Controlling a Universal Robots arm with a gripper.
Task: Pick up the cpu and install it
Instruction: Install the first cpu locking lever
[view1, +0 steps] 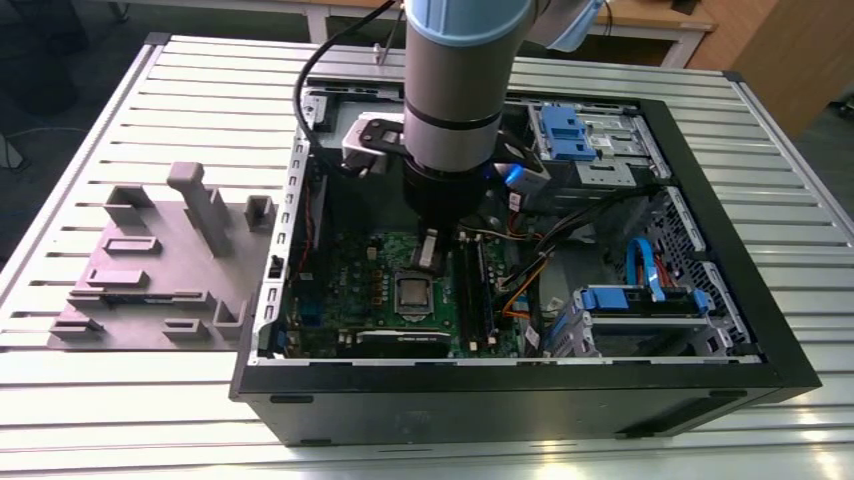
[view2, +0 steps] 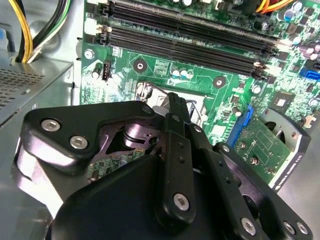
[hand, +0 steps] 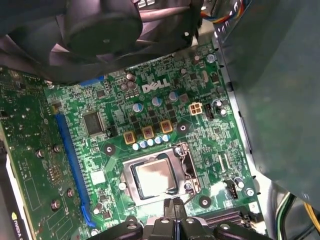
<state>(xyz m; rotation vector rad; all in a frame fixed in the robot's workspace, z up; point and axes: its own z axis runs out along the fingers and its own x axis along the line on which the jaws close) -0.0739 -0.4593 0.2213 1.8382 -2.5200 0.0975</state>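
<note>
We see a ribbed metal table (view1: 120, 120) and on it an open black case (view1: 747, 350), a steel box with sharp, thin edges. Beside it, on the exterior view's left, stands a grey fixture (view1: 160, 270) with blocky pockets. Inside the case lies the green board (view1: 367, 290), flat and crowded with small parts. The arm (view1: 454, 90), a smooth grey tube, reaches down into the case over the board.

The gripper (hand: 172, 206) hangs just above the socket (hand: 186, 167), a square metal frame. Its two thin black fingers (hand: 176, 210) stand together, tip to tip, and we see nothing between them. The cpu (hand: 154, 177) lies already in the socket, a flat square with a dull silver top that shines under the light. So we judge that the placing is done, while the frame may not be locked yet; this we cannot tell.

What can go wrong from here? The fingertips are very near to the cpu and the frame. If they go lower or sideways, the hard tips can push the chip out of its seat, and the fine contacts below would bend. The black slots (view2: 190, 37) and the bundle of cables (view1: 561, 250) are also close to the wrist, so a wide move can catch a wire or hit the edge of the case.
</note>
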